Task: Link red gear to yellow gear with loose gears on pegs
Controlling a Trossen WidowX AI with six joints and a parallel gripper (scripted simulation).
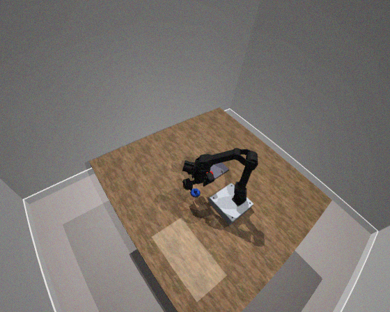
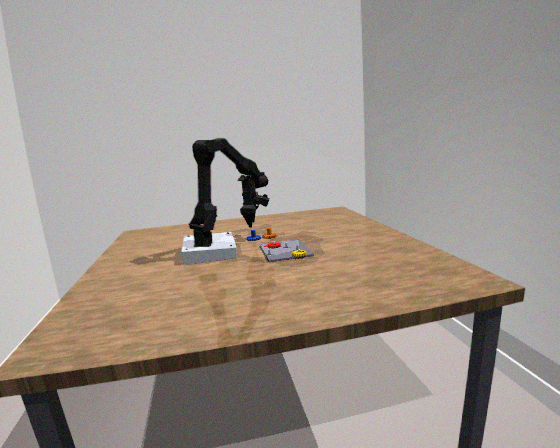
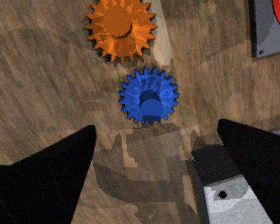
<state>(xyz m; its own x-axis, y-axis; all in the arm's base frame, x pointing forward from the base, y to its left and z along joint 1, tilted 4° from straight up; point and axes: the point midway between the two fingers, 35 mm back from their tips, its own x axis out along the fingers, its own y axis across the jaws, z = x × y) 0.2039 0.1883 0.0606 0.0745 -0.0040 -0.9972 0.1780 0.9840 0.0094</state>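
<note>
My gripper (image 1: 198, 182) (image 2: 250, 226) (image 3: 157, 127) is open and empty, pointing down above the blue gear. The blue gear (image 1: 195, 192) (image 2: 253, 237) (image 3: 166, 92) stands on the table, its hub up; in the wrist view it lies just beyond the line between the fingertips. The larger orange gear (image 2: 269, 235) (image 3: 116, 22) stands close beside it, hidden in the top view. The grey board (image 2: 280, 254) (image 1: 225, 169) (image 3: 262, 35) carries the red gear (image 2: 274, 245), the yellow gear (image 2: 299, 254) and several bare pegs. The arm hides much of the board in the top view.
The white base block (image 1: 222, 203) (image 2: 209, 254) (image 3: 236, 195) of the arm stands near the blue gear and the board. A pale rectangular patch (image 1: 189, 258) lies on the wooden table (image 1: 144, 167) (image 2: 332, 295). Arm shadows fall around the gears.
</note>
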